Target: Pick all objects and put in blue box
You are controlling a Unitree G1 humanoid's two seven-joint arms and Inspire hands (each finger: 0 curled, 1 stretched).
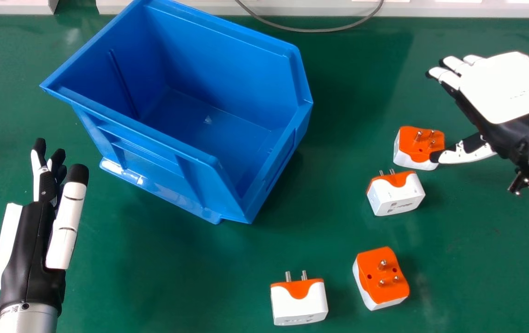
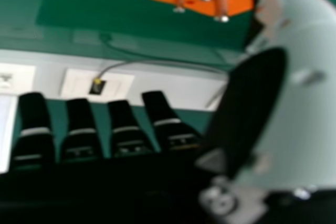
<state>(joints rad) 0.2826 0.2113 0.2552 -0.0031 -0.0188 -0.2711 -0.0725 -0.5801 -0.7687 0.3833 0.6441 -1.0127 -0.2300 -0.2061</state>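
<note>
Covering far adapter (image 1: 414, 144) edge | right hand (image 1: 507, 88) | blue box (image 1: 227, 55) corner cropped

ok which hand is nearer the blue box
Left. The left hand is close beside the blue box, at its near left; the right hand is farther off, to its right.

No words or numbers can be made out in the head view. Between two and three o'clock, a faint line of print (image 1: 525, 94) runs across the back of the right hand (image 1: 500, 83). Tiny marks stand on the side of the plug adapter (image 1: 398, 194) near three o'clock and low on the white adapter (image 1: 299, 305) near six. A small label (image 1: 13, 309) sits at the left hand's (image 1: 33, 249) wrist, toward eight.
</note>
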